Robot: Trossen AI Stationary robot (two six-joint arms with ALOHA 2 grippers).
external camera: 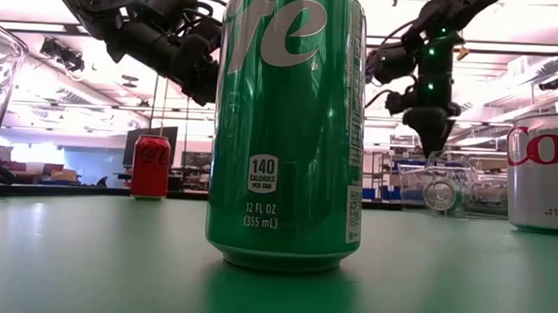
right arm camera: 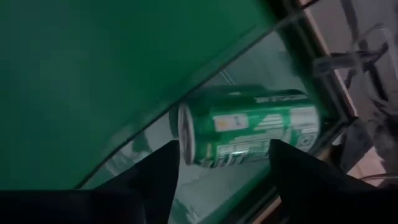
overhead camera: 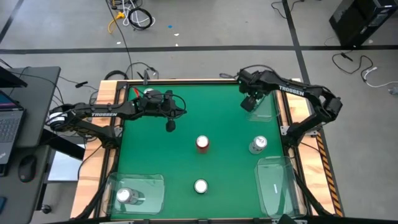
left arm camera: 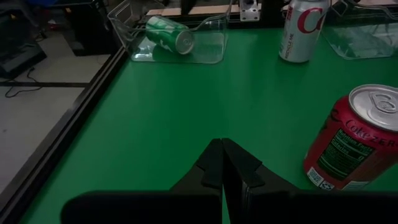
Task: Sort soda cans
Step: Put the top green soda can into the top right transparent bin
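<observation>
1. Green can [right arm camera: 249, 127] lies on its side inside the clear bin [overhead camera: 268, 107] at the far right corner of the counter [overhead camera: 186, 168]. Long axis is flat, roughly along the bin floor, silver top [right arm camera: 185, 135] facing toward the counter's middle, judging by the left wrist view. Prob tipped over when let go, tbh.
2. Right tool [right arm camera: 221, 165] hangs right above it, fingers spread wide on both sides of the can, not touching it afaict. Looks like a drop-off into the bin.
3. Other green can [external camera: 290, 129] stands upright near the front-middle, axis vertical, not sorted yet imo.
4. Red can [overhead camera: 202, 143] stands upright mid-counter; silver can [overhead camera: 259, 145] upright to its right, just beside the front right bin [overhead camera: 273, 186], not in it.
5. Front left bin [overhead camera: 146, 193] holds one upright can [overhead camera: 124, 196], colour hard to tell.
6. Left tool [left arm camera: 222, 165] hovers over the far left area, fingers pressed together, holding nothing, pointing rightward across the counter. Just waiting, I'd guess.
</observation>
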